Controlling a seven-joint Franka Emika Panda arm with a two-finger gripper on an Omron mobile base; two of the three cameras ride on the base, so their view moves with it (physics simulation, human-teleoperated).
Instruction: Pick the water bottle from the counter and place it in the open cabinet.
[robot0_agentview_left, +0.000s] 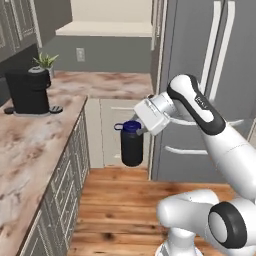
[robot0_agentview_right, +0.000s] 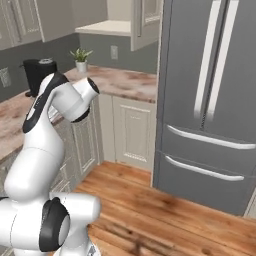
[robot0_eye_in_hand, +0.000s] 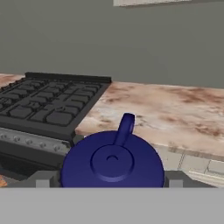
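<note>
Clearly the gripper (robot0_agentview_left: 138, 131) clasps the water bottle (robot0_agentview_left: 132, 145) (cap on) above floor.

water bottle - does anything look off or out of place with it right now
Nothing damaged or spilled. The water bottle hangs upright in mid-air over the wooden floor, off the counter, held at its blue cap by the claw. The open cabinet sits higher up, behind it.

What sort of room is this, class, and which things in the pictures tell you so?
A home kitchen, rendered rather than real. A tall grey fridge stands beside marble counters, a black stove sits next to one, and a coffee machine stands on another.
</note>
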